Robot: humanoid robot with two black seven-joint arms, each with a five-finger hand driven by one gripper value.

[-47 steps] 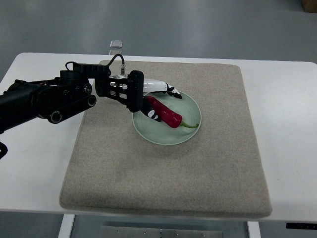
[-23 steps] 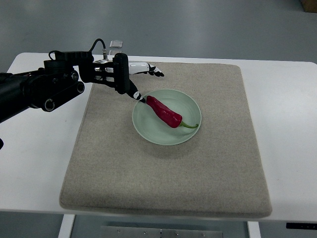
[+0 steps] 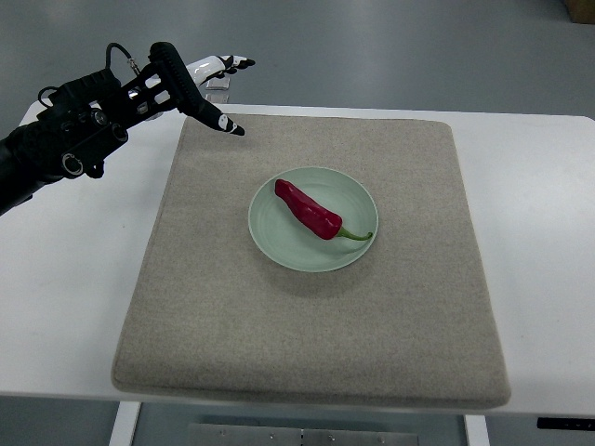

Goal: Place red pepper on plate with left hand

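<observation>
Since the earlier frame the left hand [image 3: 191, 85] has drawn back from the plate [image 3: 279, 243] to the mat's [image 3: 307, 334] far left corner, fingers [image 3: 226, 126] spread and holding nothing. The red pepper [image 3: 309, 211] lies on the plate, stem toward the right. A small clear object [image 3: 218, 84], perhaps a stand, sits partly hidden behind the hand. The white table [image 3: 539, 232] surrounds the mat.

Red pepper [image 3: 309, 211] on plate [image 3: 279, 243]
</observation>
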